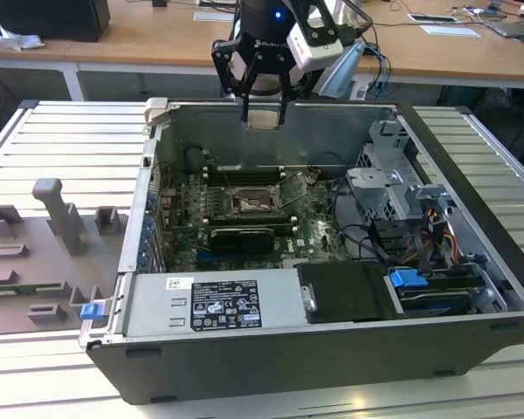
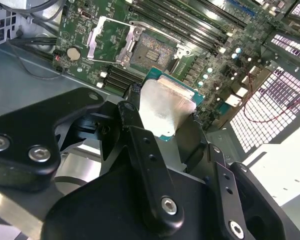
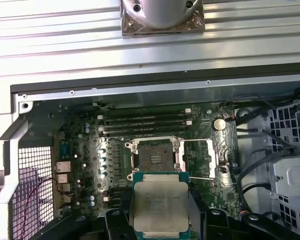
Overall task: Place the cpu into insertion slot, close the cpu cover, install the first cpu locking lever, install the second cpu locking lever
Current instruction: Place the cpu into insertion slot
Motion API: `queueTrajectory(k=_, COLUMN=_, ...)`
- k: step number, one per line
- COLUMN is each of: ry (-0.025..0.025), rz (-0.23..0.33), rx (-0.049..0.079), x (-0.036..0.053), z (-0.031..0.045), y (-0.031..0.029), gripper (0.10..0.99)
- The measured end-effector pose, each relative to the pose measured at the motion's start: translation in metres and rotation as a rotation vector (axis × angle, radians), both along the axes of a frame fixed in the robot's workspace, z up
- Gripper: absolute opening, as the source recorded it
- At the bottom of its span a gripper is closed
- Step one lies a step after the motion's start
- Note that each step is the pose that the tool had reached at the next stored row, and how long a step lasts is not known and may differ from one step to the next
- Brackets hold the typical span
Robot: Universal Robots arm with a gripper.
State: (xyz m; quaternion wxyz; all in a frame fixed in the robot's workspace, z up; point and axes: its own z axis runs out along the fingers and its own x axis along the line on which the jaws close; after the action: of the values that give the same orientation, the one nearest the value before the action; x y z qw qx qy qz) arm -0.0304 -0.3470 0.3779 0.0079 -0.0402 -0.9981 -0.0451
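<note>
In the exterior view my gripper (image 1: 264, 115) hangs above the open computer case, shut on the cpu (image 1: 264, 122), a pale flat square held level. The cpu sits higher than the case's back wall. Both wrist views show the cpu (image 3: 160, 206) (image 2: 166, 106) clamped between the black fingers (image 2: 140, 142), with its green edge visible. Below it lies the insertion slot (image 3: 154, 156) (image 2: 149, 51) (image 1: 255, 203), a dark square socket with a silvery rim, uncovered. The cpu cover (image 3: 197, 159) (image 2: 106, 41) is swung open beside the socket.
Long black memory slots (image 3: 142, 124) run beside the socket. A labelled power supply (image 1: 218, 305), a drive cage (image 1: 393, 179) and loose cables (image 1: 437, 231) crowd the case. Grey fixtures (image 1: 48, 236) and a blue clip (image 1: 92, 310) lie outside, at the exterior view's left.
</note>
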Motion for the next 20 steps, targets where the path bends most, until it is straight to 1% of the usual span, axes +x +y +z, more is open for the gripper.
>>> queueTrajectory(k=15, ry=0.0001, rz=-0.024, rx=0.0, x=0.0, z=0.0, y=0.0, gripper=0.529)
queueTrajectory(k=20, ry=0.0, rz=-0.071, rx=0.0, x=0.0, z=-0.0002, y=0.0, gripper=0.529)
